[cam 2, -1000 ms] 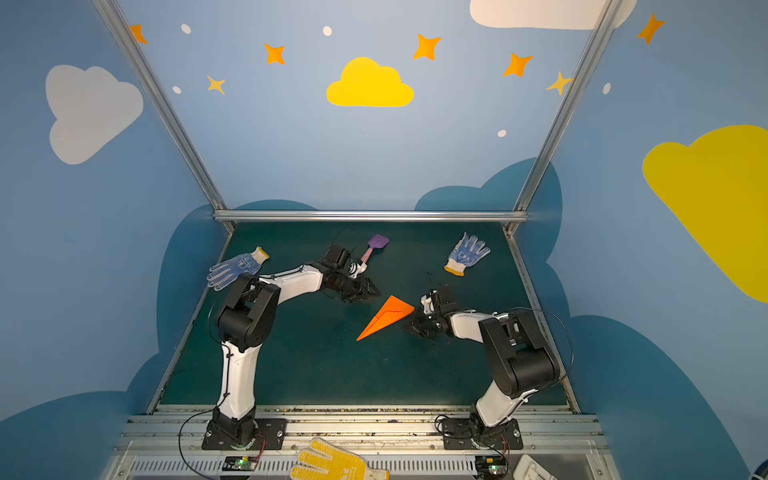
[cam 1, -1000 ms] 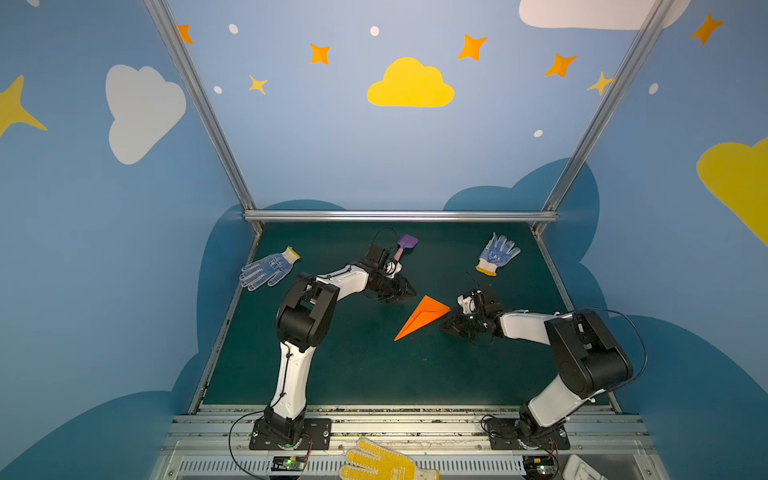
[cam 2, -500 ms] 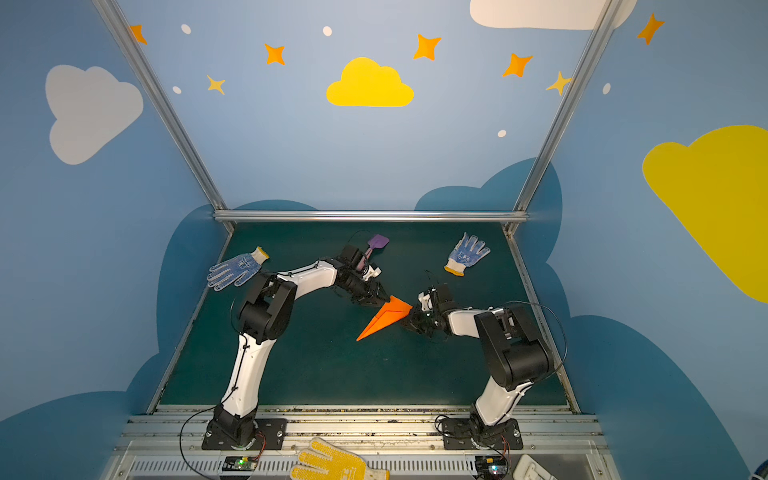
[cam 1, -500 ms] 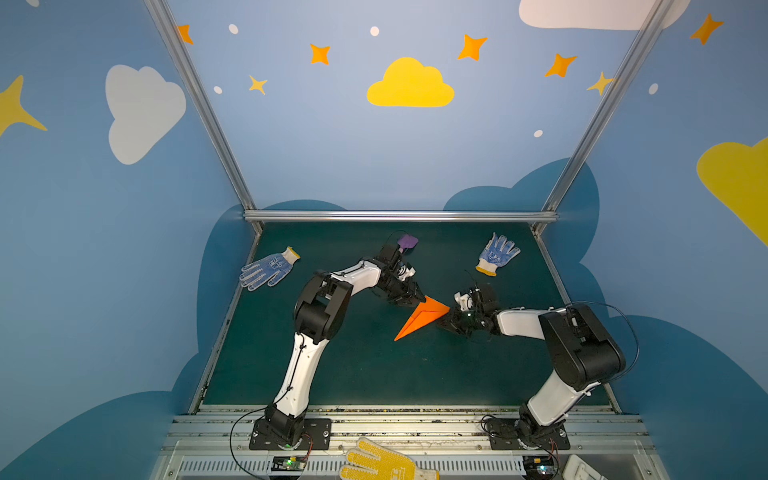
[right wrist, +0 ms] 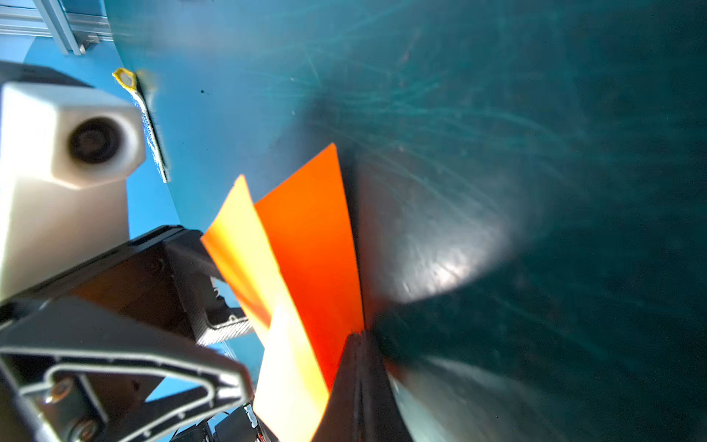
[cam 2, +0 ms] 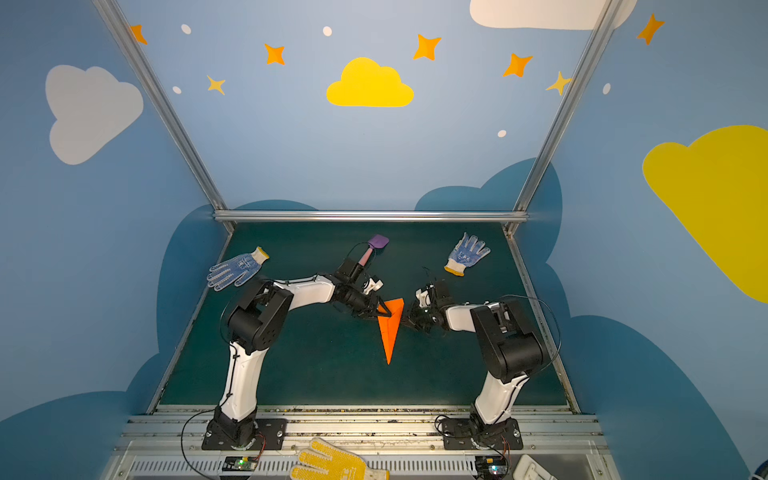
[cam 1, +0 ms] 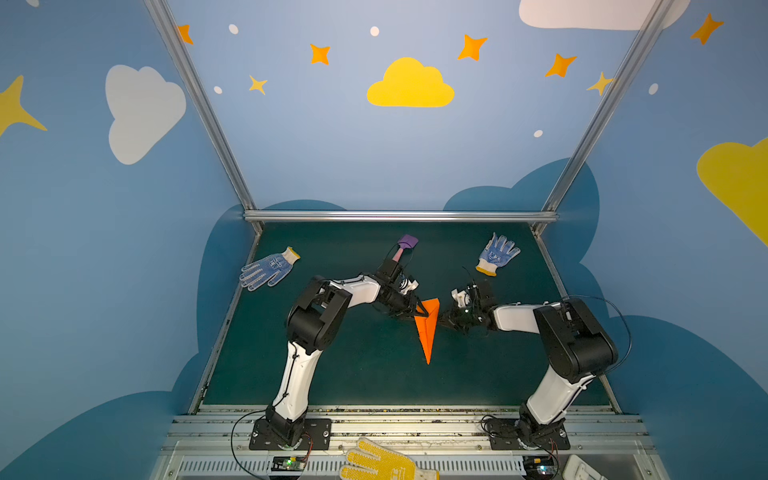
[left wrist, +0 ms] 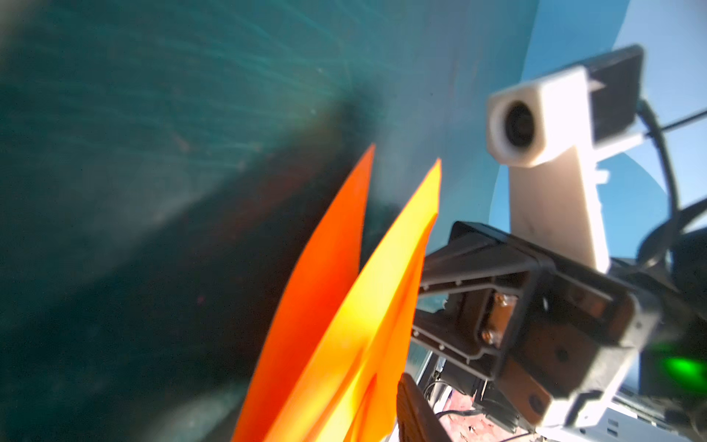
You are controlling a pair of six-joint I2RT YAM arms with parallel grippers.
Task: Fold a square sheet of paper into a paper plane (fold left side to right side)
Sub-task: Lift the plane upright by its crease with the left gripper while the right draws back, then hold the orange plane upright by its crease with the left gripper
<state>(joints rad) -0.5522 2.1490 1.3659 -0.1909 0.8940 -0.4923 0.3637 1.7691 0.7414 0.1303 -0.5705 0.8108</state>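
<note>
The square sheet of paper is folded into a slim orange paper plane [cam 1: 428, 332] [cam 2: 390, 332], nose pointing at the table's front edge. In the wrist views its two wings [left wrist: 344, 306] [right wrist: 306, 237] stand apart. My right gripper [cam 1: 444, 322] [right wrist: 359, 375] is shut on the plane's right edge, paper showing on only one side of the fingers. My left gripper [cam 1: 420, 309] [cam 2: 383, 309] is at the left wing's back corner, its jaws apart around the paper. Only one of its fingers [left wrist: 415, 417] shows in the left wrist view.
Two blue-dotted gloves [cam 1: 268, 270] [cam 1: 496, 255] lie at the back left and back right of the green mat. A purple-headed spatula [cam 1: 405, 245] lies behind the left arm. A yellow glove [cam 1: 382, 461] rests on the front rail.
The plane has swung from pointing front-left to pointing straight at the front. My left gripper has moved right to the plane's back corner and its jaws have narrowed. The right gripper stays shut.
</note>
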